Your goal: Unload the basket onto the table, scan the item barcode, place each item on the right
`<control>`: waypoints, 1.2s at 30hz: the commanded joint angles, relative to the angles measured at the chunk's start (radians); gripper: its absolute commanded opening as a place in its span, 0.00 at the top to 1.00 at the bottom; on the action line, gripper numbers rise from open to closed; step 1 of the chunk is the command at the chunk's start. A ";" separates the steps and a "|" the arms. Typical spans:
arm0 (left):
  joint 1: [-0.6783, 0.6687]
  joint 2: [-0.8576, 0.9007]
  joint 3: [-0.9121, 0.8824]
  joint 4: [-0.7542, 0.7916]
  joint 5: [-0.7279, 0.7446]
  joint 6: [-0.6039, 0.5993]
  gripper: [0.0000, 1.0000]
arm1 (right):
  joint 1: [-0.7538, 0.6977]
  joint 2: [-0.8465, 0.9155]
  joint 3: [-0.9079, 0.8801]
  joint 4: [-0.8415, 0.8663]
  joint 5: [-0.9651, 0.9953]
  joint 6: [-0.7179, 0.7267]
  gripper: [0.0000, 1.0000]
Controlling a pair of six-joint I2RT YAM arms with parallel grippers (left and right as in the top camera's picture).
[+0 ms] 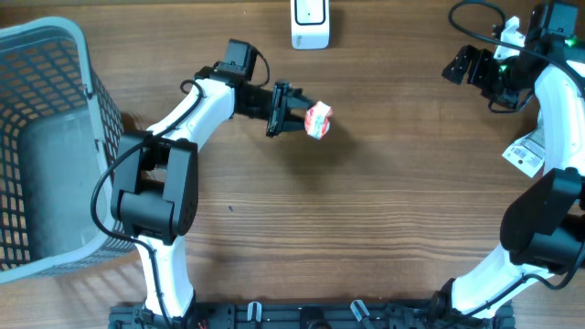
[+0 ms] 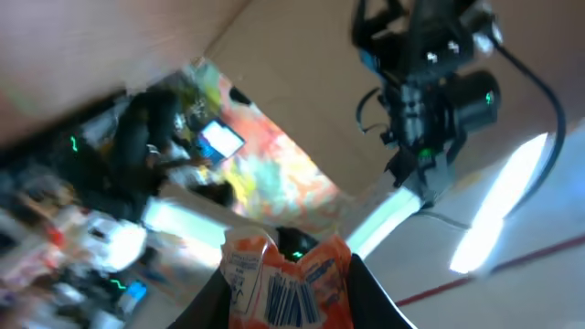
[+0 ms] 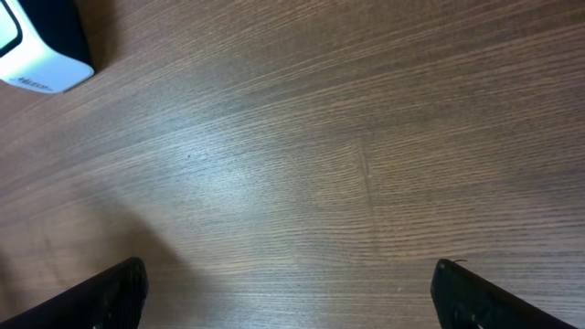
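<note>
The wooden worktop [image 1: 384, 210] runs wide, with a grey mesh basket [image 1: 55, 64] at its left end. Off to the right, the right claw [image 3: 288, 306] hangs released, fingers spread over the wood. A white scanner [image 1: 310, 23] sits at the back edge. Near it, the left claw [image 1: 300, 111] grasps a small red-and-white packet [image 1: 317, 120] clear of the worktop, its barcode [image 2: 288, 297] facing the wrist camera.
</note>
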 commanded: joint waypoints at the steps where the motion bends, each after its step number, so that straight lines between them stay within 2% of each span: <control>1: 0.005 0.013 0.002 0.152 -0.029 0.095 0.50 | 0.005 0.010 -0.014 0.006 0.005 0.010 0.00; 2: 0.004 0.013 0.002 0.178 -0.048 0.125 0.42 | 0.005 0.010 -0.014 0.006 0.005 0.010 0.00; 3: 0.002 0.013 0.002 0.211 -0.072 0.186 0.38 | 0.005 0.010 -0.014 0.005 0.005 0.010 0.00; 5: -0.002 0.013 0.002 0.268 -0.089 0.385 0.35 | 0.006 0.010 -0.014 0.005 0.006 0.010 0.00; 7: -0.003 0.013 0.002 0.272 -0.087 0.488 0.26 | 0.006 0.010 -0.014 0.005 0.006 0.010 0.00; 10: -0.003 0.013 0.002 0.287 -0.011 0.618 0.23 | 0.006 0.010 -0.014 0.005 0.006 0.009 0.00; 13: -0.005 0.013 0.002 0.326 0.032 0.635 0.23 | 0.006 0.010 -0.014 0.005 0.006 0.010 0.00; 16: -0.005 0.013 0.002 0.359 0.032 0.658 0.33 | 0.006 0.010 -0.014 0.005 0.006 0.010 0.00; 19: -0.005 0.013 0.002 0.387 0.032 0.714 0.33 | 0.006 0.010 -0.014 0.005 0.006 0.010 0.00; 21: -0.005 0.013 0.002 0.406 0.032 0.723 0.25 | 0.006 0.010 -0.014 0.005 0.006 0.010 0.00; 22: -0.005 0.013 0.002 0.409 0.031 0.723 0.13 | 0.006 0.010 -0.015 0.005 0.006 0.010 0.00; 24: -0.005 0.013 0.002 0.410 0.031 0.723 0.00 | 0.006 0.010 -0.015 0.004 0.006 0.010 0.00; 28: -0.003 0.013 0.002 0.412 0.019 0.723 0.00 | 0.008 0.010 -0.015 -0.008 -0.003 0.005 0.00; 31: -0.003 0.013 0.002 0.442 -0.070 0.709 0.00 | 0.026 0.010 -0.015 -0.018 -0.037 -0.031 0.00; 36: 0.001 -0.009 0.002 0.442 -0.383 0.693 0.00 | 0.077 0.010 -0.015 -0.013 -0.023 -0.082 0.00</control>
